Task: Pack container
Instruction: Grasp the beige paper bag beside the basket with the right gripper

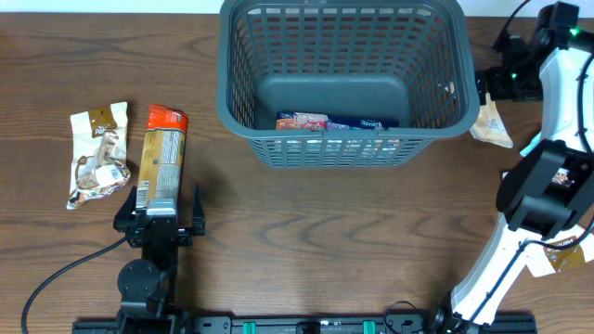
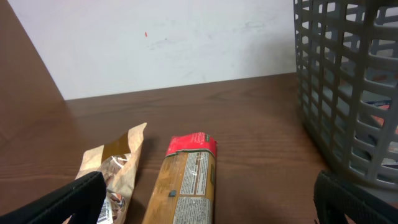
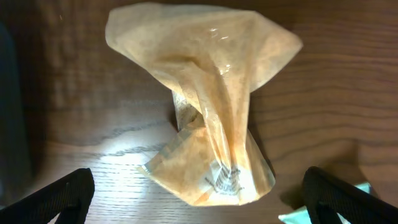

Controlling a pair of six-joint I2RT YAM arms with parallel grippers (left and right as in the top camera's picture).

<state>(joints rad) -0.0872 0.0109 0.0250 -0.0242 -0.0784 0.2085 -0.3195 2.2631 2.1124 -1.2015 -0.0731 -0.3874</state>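
Wooden counter [image 1: 306, 232]: right wrist view alone details the crumpled packet [image 3: 211, 93] (outside the container [image 1: 339, 148]) beneath the empty, wide-open right tool [image 3: 202, 198]; left tool [image 1: 168, 197] likewise.

Black left arm [image 1: 147, 264], left pincer [image 1: 168, 199] and cable [image 1: 56, 276]; right arm [image 1: 568, 93] white and black.

**Snack packets scattered on a dark wood desk [image 1: 325, 232]**

At the left, a crumpled brown-and-white pouch [image 1: 97, 153] lay just beside a long tan wrapper [image 1: 163, 153] with a red far end. A twisted tan wrapper [image 1: 490, 125] sat at the far right. A black cable [image 1: 56, 274] curved across the near left.
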